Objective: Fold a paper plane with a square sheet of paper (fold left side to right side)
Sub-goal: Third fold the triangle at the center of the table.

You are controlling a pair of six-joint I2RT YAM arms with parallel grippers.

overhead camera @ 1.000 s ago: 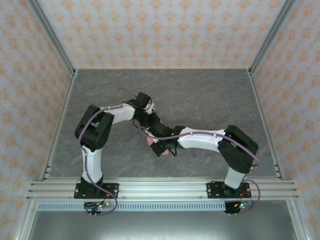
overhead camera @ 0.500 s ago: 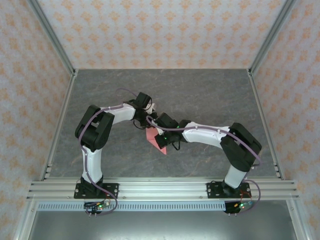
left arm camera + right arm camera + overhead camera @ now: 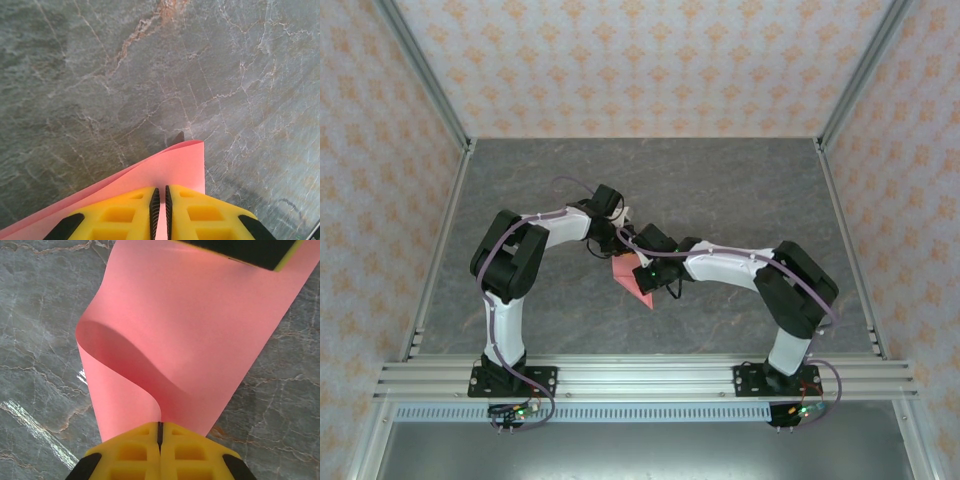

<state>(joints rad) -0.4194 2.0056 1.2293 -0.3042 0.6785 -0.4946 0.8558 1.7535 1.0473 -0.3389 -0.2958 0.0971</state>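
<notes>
The square sheet of paper (image 3: 633,281) is salmon pink and lies mid-table, between the two wrists. In the right wrist view the sheet (image 3: 190,330) rises from the marble and curls over in a loop. My right gripper (image 3: 160,424) is shut on its near edge. The left gripper's black-and-yellow finger (image 3: 240,250) sits on the far edge. In the left wrist view my left gripper (image 3: 160,189) is closed to a thin slit on the paper (image 3: 175,165), with pink showing in the slit. From above, the left gripper (image 3: 616,232) and right gripper (image 3: 638,262) nearly touch. The paper plane is not yet folded.
A grey marble tabletop (image 3: 740,190) stretches around the paper. Patterned walls (image 3: 650,60) with metal posts close off the back and both sides. An aluminium rail (image 3: 650,378) carrying the arm bases runs along the near edge.
My right gripper has moved away from the near edge toward the left gripper, carrying its edge of the paper and curling the sheet over. The left gripper has stayed in place.
</notes>
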